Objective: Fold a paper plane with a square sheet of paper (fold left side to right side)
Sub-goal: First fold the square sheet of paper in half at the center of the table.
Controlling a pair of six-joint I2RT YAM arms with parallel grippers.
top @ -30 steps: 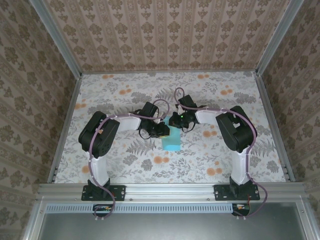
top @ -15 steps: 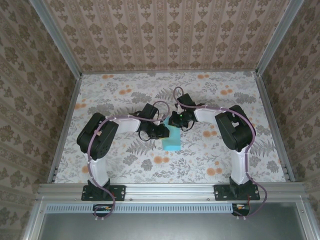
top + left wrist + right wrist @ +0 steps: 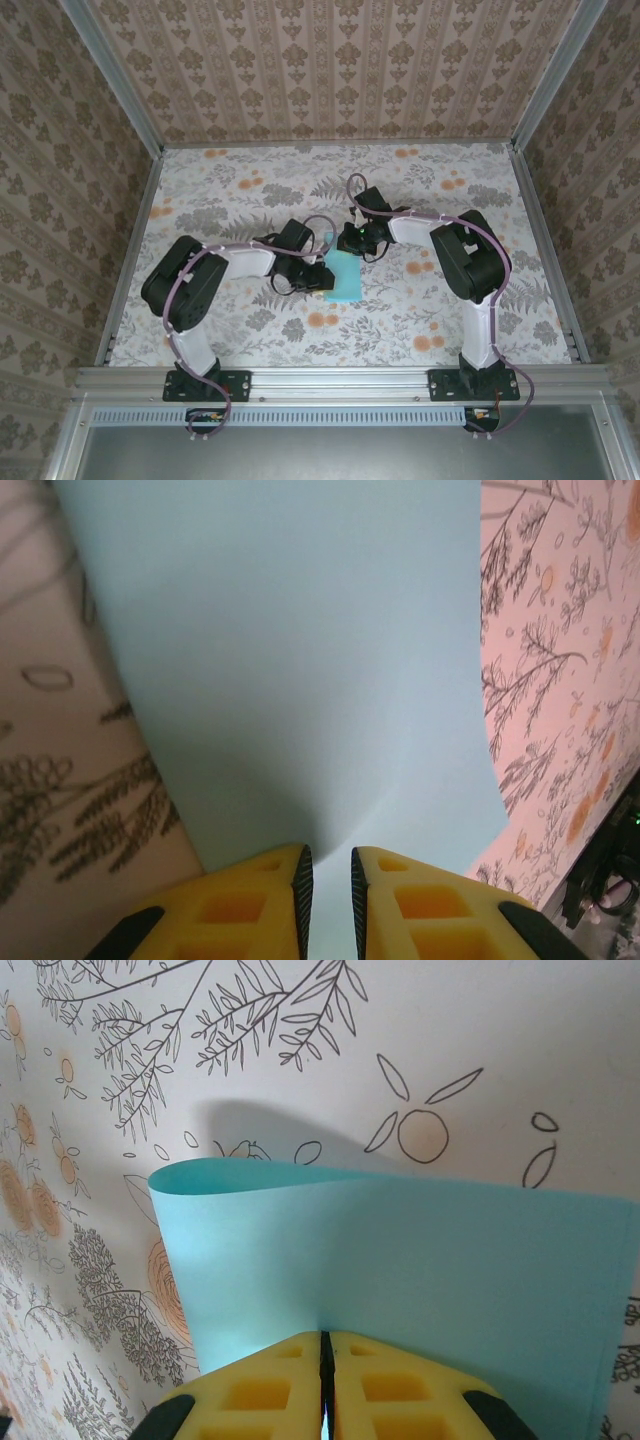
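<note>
Right wrist view: my right claw point(image 3: 322, 1338) is clenched on an edge of the thin light-blue square sheet of paper point(image 3: 420, 1260), which rises straight ahead of its fingertips and curls over to their left, above the floral-patterned tabletop point(image 3: 500, 1050). My left claw point(image 3: 331, 852) has jaws a slit apart, with the sheet spreading ahead of it, long edge running away from the tips; I see no grip there. From above, both forearms reach inward, wrists low, equally near the sheet
</note>
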